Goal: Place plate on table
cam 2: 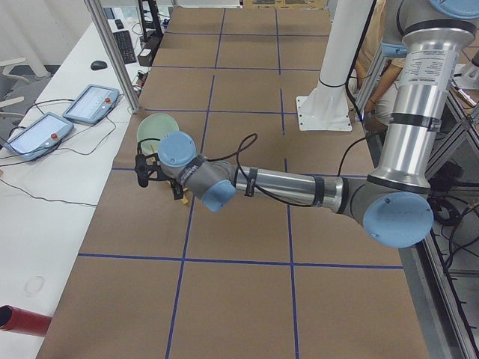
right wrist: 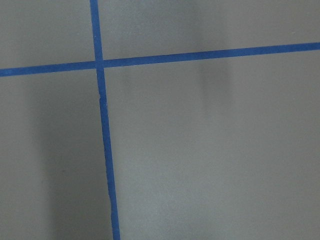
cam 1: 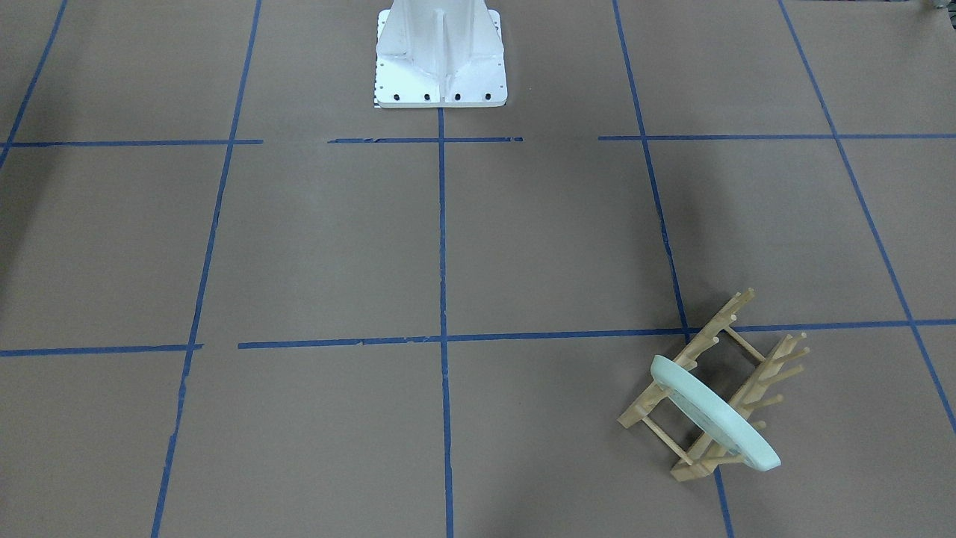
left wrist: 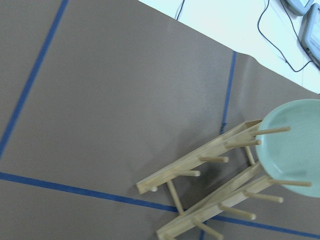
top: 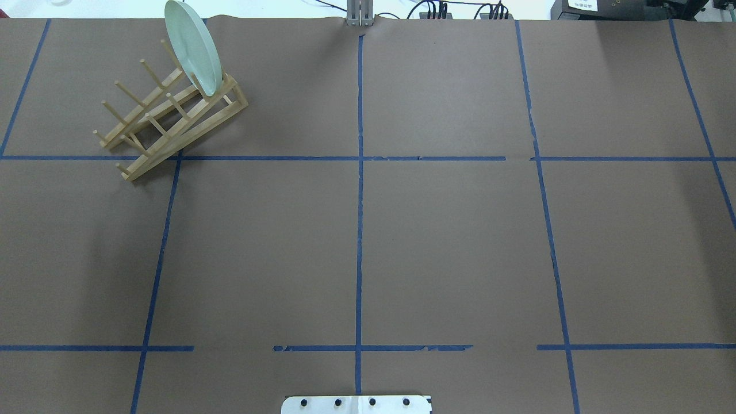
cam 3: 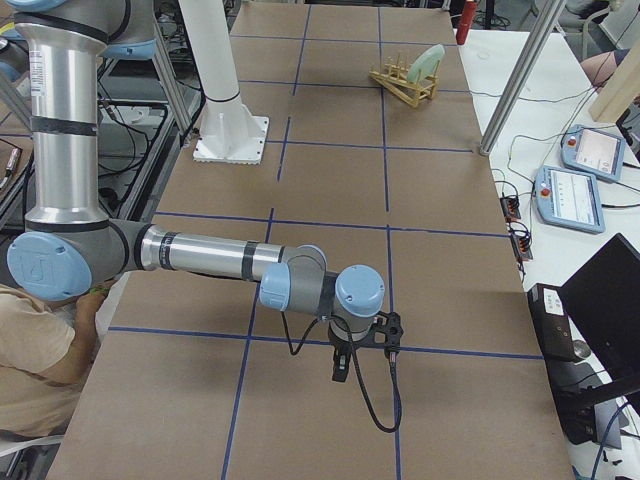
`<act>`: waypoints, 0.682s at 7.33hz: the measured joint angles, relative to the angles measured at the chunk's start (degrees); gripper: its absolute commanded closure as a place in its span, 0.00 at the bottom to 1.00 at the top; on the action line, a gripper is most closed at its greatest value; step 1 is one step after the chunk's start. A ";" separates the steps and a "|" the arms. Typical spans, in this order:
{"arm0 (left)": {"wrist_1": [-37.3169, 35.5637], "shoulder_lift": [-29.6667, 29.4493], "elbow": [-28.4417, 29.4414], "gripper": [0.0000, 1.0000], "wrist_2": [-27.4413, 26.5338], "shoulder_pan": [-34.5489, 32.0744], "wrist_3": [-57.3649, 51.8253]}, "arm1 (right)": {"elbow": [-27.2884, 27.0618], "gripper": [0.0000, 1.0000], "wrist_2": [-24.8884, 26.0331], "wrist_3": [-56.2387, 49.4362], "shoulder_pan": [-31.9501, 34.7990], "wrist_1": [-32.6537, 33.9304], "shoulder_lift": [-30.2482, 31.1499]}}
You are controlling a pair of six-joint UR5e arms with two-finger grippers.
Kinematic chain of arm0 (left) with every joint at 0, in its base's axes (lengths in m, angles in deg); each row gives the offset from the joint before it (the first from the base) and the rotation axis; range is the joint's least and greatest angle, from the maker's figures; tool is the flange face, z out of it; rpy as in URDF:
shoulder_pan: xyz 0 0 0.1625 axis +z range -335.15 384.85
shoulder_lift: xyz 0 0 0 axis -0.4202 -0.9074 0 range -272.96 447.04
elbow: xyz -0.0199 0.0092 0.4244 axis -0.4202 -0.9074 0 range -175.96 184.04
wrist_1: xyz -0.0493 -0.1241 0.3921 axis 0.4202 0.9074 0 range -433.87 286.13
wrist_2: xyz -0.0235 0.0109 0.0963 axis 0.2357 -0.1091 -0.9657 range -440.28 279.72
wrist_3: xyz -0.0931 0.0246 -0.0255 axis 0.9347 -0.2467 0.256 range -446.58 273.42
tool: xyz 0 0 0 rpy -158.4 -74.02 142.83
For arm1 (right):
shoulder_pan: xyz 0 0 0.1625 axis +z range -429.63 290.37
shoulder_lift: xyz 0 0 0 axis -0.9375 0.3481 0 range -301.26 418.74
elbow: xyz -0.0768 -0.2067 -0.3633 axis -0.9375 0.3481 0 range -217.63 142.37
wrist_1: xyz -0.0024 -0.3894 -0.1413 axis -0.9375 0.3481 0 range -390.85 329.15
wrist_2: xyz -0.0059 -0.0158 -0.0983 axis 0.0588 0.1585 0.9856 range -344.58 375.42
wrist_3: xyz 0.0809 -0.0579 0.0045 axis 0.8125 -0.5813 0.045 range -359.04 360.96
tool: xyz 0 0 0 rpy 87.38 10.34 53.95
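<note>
The pale mint-green plate (top: 192, 46) stands on edge in the end slot of a light wooden peg rack (top: 190, 135), at the far left of the brown taped table (top: 448, 247). The plate also shows in the front view (cam 1: 713, 411), the left wrist view (left wrist: 295, 145) and the left side view (cam 2: 153, 127). My left gripper (cam 2: 150, 173) hangs just above and near the rack, open. My right gripper (cam 3: 338, 368) hangs over bare table far from the plate; it is open.
The white robot base (cam 1: 441, 60) stands at the middle of the table's near edge. A metal post (cam 2: 112, 52) rises beside the plate's corner. Tablets and cables lie on the white bench (cam 2: 45, 134) past the table's far edge.
</note>
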State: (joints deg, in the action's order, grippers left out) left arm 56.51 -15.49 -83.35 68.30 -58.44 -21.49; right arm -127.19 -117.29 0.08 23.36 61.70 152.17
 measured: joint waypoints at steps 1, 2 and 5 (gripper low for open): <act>2.92 -3.60 0.85 0.00 -3.76 3.76 8.28 | 0.00 0.00 0.00 0.00 0.00 0.00 0.00; 7.49 -7.05 2.75 0.00 -8.26 7.41 15.97 | 0.00 0.00 0.00 0.00 0.00 0.00 0.00; 28.46 -14.69 12.08 0.00 -24.51 14.49 37.21 | 0.00 0.00 0.00 0.00 0.00 0.00 0.00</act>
State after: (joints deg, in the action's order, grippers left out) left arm 84.97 -30.18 -71.27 43.79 -43.95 15.72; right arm -127.19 -117.29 0.09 23.36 61.70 152.17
